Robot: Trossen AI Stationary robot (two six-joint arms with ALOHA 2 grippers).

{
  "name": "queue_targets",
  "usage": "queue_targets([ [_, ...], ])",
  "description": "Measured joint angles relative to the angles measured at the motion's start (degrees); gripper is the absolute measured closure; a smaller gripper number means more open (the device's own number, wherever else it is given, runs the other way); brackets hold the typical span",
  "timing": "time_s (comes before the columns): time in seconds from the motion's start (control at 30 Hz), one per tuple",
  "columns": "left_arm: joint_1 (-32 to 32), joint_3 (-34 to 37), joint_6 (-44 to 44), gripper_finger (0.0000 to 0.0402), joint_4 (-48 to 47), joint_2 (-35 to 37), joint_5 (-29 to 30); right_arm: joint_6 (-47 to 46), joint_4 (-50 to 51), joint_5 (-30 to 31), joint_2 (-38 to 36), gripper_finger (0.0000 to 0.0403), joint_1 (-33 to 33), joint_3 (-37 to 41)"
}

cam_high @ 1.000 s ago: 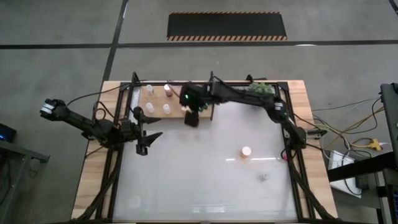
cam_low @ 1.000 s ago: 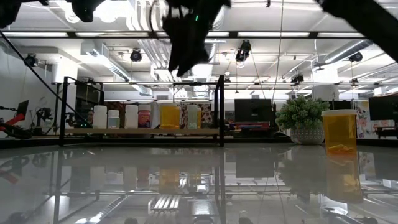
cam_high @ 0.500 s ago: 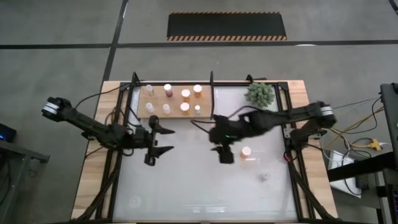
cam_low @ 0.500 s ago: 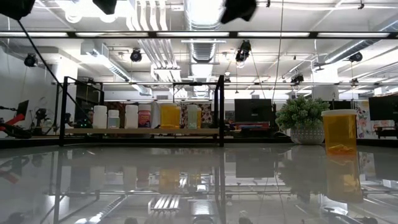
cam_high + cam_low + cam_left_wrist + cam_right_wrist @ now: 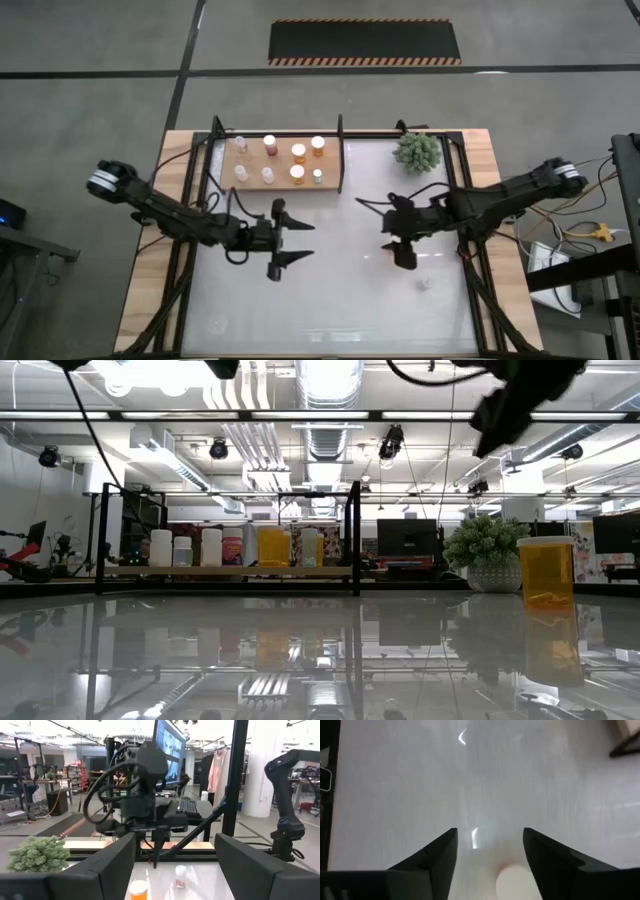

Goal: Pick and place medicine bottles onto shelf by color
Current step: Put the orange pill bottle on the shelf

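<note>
An orange medicine bottle (image 5: 545, 572) with a pale cap (image 5: 512, 880) stands upright on the white table, right of its middle. My right gripper (image 5: 490, 832) hangs open above it, pointing slantwise down with a finger on either side of the cap and clear of it. In the high view this gripper (image 5: 392, 242) covers the bottle. My left gripper (image 5: 297, 241) is open and empty over the table's middle, pointing level at the right arm. Several bottles stand on the wooden shelf (image 5: 283, 160) at the far left.
A tiny pale bottle (image 5: 424, 284) stands alone on the table, nearer the front than the right gripper. A spiky green plant (image 5: 417, 152) sits at the far right. Black frame bars (image 5: 341, 160) edge the shelf and the table.
My right gripper has swung from above the shelf toward the table's right and near side and now hangs over the orange bottle. My left gripper has travelled from the table's left side toward its middle.
</note>
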State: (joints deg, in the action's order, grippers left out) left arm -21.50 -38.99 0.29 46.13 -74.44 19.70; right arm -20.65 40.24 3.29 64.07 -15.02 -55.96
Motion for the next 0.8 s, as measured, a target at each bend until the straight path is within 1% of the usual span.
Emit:
queue_targets([
  [0.1, 0.0, -2.18, 0.02, 0.0146, -0.05, -1.61, 0.0, -2.33, 0.04, -0.2, -3.63, 0.0169, -0.43, 3.71],
  [0.23, 0.0, -3.55, 0.02, 0.0146, -0.06, -2.38, 0.0, -2.83, 0.16, -0.16, -6.91, 0.0128, -2.01, 8.02],
  [0.33, 0.0, -3.59, 0.05, 0.0146, -0.06, -2.37, 0.02, -1.89, 0.05, 2.68, -7.42, 0.0109, -4.1, 11.24],
  [0.43, 0.0, -3.47, 0.05, 0.0146, -0.08, -2.36, 0.2, -1.43, 0.26, 6.4, -6.95, 0.0105, -6.29, 13.89],
  [0.53, 0.02, -3.47, 0.07, 0.0146, -0.06, -2.36, 0.31, -2.14, -0.28, 8.79, -6.88, 0.0108, -7.44, 15.75],
  [0.8, 0.04, -3.4, 1.56, 0.0146, -0.08, -2.34, 0.44, -2.37, -5.98, 11.9, -6.54, 0.012, -7.73, 20.64],
])
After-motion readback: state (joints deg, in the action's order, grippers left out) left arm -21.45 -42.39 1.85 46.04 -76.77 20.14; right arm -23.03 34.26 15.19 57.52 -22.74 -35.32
